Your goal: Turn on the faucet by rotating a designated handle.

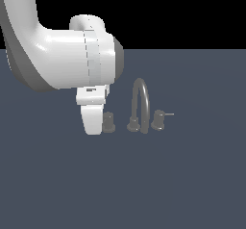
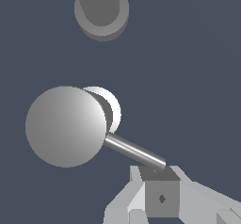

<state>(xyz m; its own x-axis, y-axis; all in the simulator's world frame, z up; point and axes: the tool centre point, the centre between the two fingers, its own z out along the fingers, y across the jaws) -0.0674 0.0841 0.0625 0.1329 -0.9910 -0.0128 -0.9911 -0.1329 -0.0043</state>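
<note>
1. The faucet [image 1: 139,105] is seen standing on the dark floor [image 1: 192,184], its arched spout [image 1: 141,95] between two knobs. The designated handle [image 1: 109,122] is the knob at the exterior view's left; its twin [image 1: 158,120] stands at the exterior view's right, well apart from the arm.
2. In the wrist view the handle's round cap [image 2: 66,126] is seen from above, with its thin rod lever [image 2: 134,151] reaching out to the gripper [image 2: 160,190].
3. The gripper is placed at the lever's tip; one finger [image 2: 161,197] is seen right at the rod's end, but whether the jaws are spread or closed cannot be told, and no grasp on the rod is shown.
4. The step in hand is judged to be the sideways push on the lever. Contact is best kept near the rod's tip, where leverage is greatest.
5. The push should be carried along an arc around the knob's axis, so that the finger is not slid off the rod's end.
6. The spout base [image 2: 101,6] should be kept clear of.
</note>
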